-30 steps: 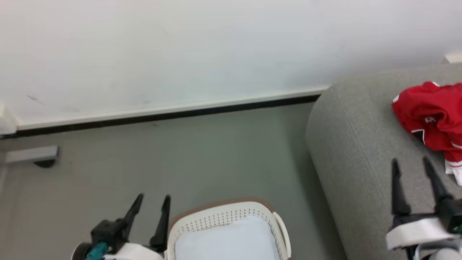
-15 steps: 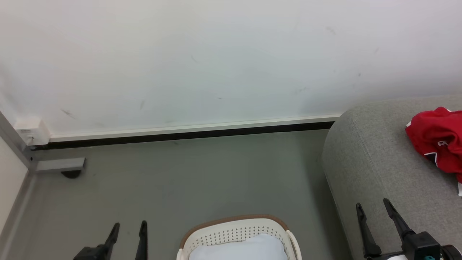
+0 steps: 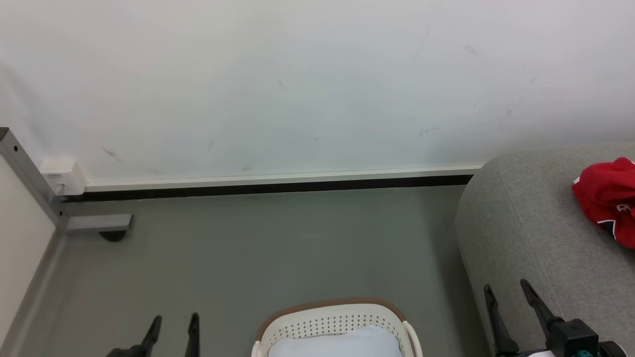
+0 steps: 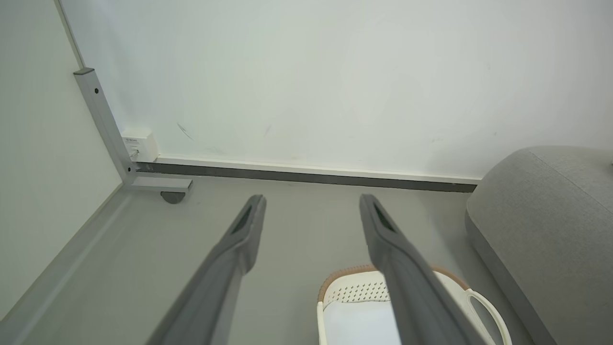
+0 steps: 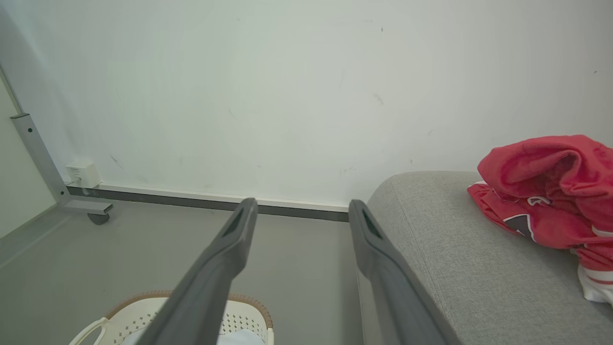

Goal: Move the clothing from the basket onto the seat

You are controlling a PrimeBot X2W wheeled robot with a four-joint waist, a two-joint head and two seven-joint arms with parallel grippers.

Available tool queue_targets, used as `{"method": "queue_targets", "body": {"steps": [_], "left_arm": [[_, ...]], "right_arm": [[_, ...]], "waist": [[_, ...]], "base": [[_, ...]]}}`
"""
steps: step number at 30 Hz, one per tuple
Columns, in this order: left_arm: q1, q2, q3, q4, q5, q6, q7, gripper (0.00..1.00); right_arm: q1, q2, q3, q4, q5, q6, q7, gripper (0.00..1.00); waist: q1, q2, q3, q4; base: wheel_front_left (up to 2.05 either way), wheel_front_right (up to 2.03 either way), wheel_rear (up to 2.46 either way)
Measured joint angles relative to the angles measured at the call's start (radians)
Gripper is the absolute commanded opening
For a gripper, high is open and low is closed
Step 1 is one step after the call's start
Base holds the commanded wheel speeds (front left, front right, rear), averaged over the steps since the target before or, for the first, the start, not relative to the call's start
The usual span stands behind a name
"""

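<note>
The red clothing (image 3: pixel 606 198) lies bunched on the grey seat (image 3: pixel 526 233) at the right edge of the head view; the right wrist view shows the clothing (image 5: pixel 550 196) with white trim on the seat (image 5: pixel 459 258). The cream basket (image 3: pixel 337 322) with a brown rim stands on the floor at bottom centre, with pale bluish-white padding (image 3: pixel 337 344) inside. My left gripper (image 3: pixel 172 322) is open at the lower left, left of the basket (image 4: pixel 349 292). My right gripper (image 3: pixel 505 291) is open over the seat's near corner. Both hold nothing.
A white wall with a dark baseboard (image 3: pixel 278 187) runs across the back. A grey metal post and foot with a caster (image 3: pixel 99 225) and a small white box (image 3: pixel 62 176) stand at the left. Grey floor (image 3: pixel 268 248) stretches between the basket and the wall.
The head camera has tilted up and swung left, so the scene slid down and right. Both grippers sit lower in the view and stay open. The clothing lies unmoved on the seat.
</note>
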Motion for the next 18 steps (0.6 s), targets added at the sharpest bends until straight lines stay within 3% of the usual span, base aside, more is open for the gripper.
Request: {"method": "queue_targets", "body": {"steps": [15, 16, 18], "left_arm": [[-0.001, -0.036, 0.064, 0.014, 0.052, -0.047, 0.0, 1.0], [0.0, -0.037, 0.064, 0.023, 0.051, -0.048, 0.0, 0.0], [0.005, -0.043, 0.062, 0.04, 0.051, -0.048, 0.001, 0.0]], "right_arm": [[-0.007, 0.0, 0.008, 0.026, 0.009, 0.0, 0.0, 1.0], [-0.002, 0.001, 0.008, 0.031, 0.008, 0.0, 0.001, 0.0], [0.013, 0.004, 0.008, 0.047, 0.008, 0.0, 0.002, 0.0]], "waist": [[0.0001, 0.0001, 0.011, 0.006], [0.0001, 0.0, 0.011, 0.006], [0.0, 0.0, 0.011, 0.006]], "base": [[0.0, 0.0, 0.0], [0.0, 0.0, 0.0], [0.0, 0.0, 0.0]]}}
